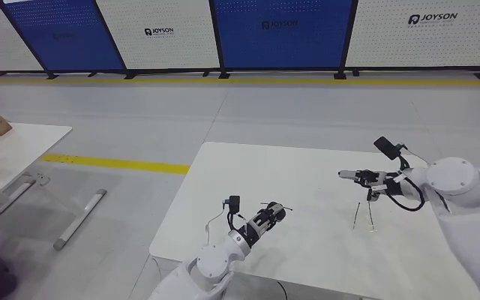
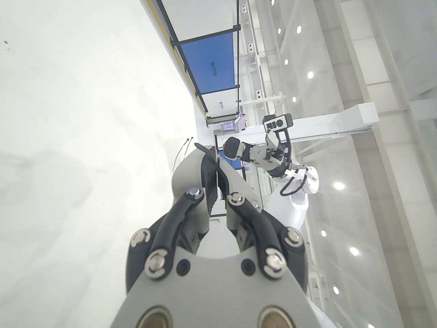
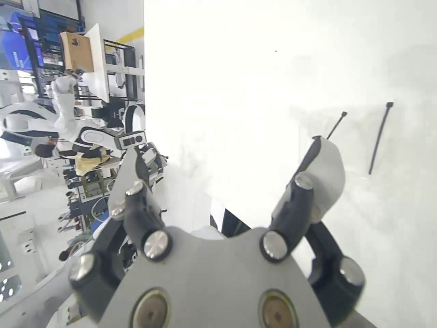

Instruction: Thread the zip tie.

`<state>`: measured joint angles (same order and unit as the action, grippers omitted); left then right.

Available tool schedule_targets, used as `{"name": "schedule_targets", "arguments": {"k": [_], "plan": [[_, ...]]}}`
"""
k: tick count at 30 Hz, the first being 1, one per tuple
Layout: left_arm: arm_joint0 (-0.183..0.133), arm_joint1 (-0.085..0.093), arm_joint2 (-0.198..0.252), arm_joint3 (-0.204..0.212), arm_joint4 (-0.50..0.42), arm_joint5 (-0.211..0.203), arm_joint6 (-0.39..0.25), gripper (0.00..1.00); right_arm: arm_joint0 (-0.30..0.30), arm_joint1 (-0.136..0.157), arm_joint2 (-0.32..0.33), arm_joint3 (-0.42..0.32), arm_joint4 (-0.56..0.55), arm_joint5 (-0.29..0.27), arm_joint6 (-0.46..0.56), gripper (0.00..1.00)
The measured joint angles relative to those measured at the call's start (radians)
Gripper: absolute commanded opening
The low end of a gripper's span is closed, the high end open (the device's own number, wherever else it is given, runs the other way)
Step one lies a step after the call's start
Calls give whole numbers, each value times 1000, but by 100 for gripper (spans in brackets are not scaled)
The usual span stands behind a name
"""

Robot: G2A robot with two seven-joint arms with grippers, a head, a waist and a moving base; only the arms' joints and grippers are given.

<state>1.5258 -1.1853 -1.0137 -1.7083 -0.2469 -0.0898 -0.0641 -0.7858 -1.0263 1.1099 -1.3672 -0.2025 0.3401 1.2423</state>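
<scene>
Top view: white surface (image 1: 300, 172). R end effector (image 1: 346, 175) sits over the right side, fingers wide apart. L end effector (image 1: 276, 212) is near the front edge, fingers pressed together. Two black zip ties (image 1: 358, 215) lie side by side on the surface, near the R end effector.

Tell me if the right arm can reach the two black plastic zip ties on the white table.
Probably yes: the open right pincer is close beside the two black plastic zip ties, with nothing between them on the white table.
</scene>
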Motion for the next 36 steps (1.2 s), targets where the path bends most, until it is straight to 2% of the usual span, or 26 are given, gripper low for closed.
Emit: {"name": "schedule_targets", "arguments": {"k": [10,12,14,19,23,36], "plan": [[0,0,0,0,0,0,0,0,-6,0,-1,8,-7,0,-13,100],[0,0,0,0,0,0,0,0,-14,-2,-10,51,-70,0,-69,100],[0,0,0,0,0,0,0,0,-3,-16,-24,105,-163,0,-141,100],[0,0,0,0,0,0,0,0,34,-64,-19,178,-307,0,-156,100],[0,0,0,0,0,0,0,0,24,-96,4,127,-373,0,-105,100],[0,0,0,0,0,0,0,0,23,-95,5,130,-369,0,-108,100]]}}
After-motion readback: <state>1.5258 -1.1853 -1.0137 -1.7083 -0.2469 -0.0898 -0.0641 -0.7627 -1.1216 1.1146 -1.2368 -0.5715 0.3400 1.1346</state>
